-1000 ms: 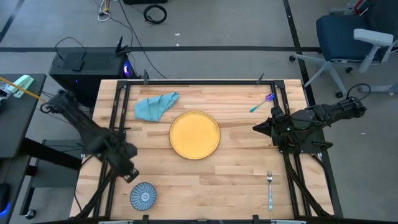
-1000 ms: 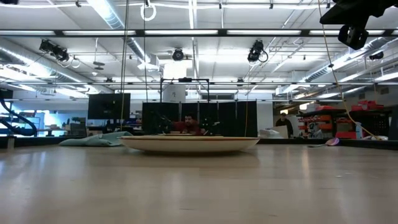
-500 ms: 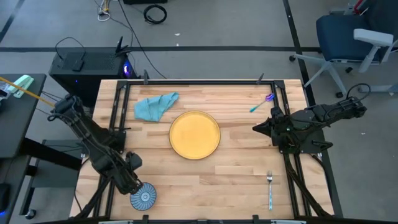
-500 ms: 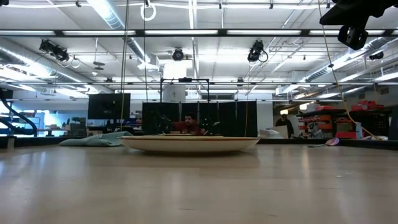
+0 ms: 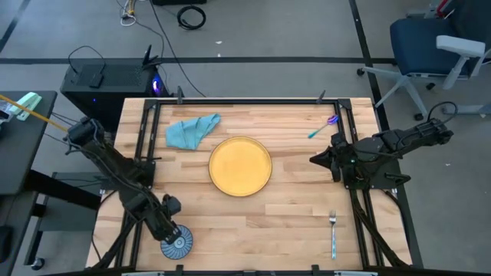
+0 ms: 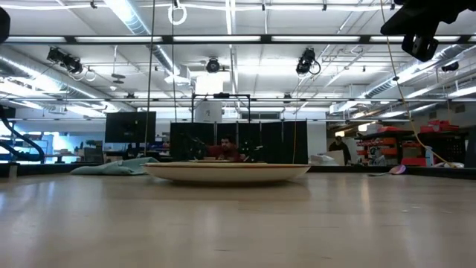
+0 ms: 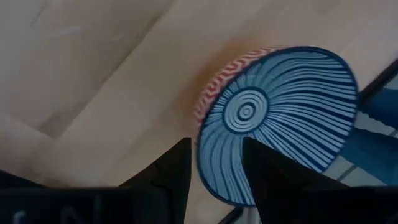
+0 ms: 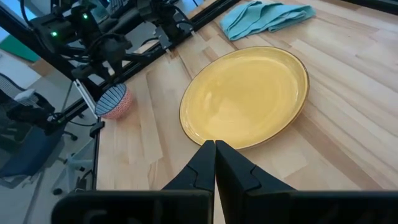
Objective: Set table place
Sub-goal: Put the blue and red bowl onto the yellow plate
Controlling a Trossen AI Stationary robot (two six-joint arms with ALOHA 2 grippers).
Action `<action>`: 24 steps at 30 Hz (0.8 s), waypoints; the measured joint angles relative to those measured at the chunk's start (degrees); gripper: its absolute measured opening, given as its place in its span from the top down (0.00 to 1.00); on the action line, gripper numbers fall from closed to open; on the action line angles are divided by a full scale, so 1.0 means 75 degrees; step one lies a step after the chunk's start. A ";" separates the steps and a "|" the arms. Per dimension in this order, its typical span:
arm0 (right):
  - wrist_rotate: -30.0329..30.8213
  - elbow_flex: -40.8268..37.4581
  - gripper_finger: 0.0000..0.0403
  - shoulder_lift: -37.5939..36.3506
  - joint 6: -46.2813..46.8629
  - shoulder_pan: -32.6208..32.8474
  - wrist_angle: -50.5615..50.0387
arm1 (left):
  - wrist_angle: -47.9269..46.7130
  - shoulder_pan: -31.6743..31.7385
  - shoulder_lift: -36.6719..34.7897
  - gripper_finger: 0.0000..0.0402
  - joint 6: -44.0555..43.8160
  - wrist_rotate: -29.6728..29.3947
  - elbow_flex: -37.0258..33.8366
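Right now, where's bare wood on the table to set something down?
Bare planks lie between the round yellow plate and the silver fork with a blue handle, along the near edge. A smaller patch lies between plate and the purple-and-teal utensil. Crowded: the near left corner, where the left gripper straddles the blue striped bowl's rim, and around the teal cloth.

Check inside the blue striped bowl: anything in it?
The bowl looks empty: only its striped blue interior shows. The left gripper straddles its rim, jaws open, covering a small part of the inside.
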 joint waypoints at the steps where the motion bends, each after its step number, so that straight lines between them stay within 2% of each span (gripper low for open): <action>1: 0.0000 -0.0001 0.96 0.0000 0.0000 0.0000 0.0000 | 0.0008 0.0000 0.0000 0.62 0.0023 0.0000 -0.0051; 9: 0.0000 -0.0001 0.96 -0.0003 0.0029 0.0000 0.0001 | 0.0035 0.0000 0.0000 0.63 0.0066 0.0020 -0.0442; 24: 0.0000 -0.0001 0.96 -0.0003 0.0029 0.0000 0.0001 | 0.0380 0.0052 0.0000 0.62 0.0279 -0.0002 -0.0487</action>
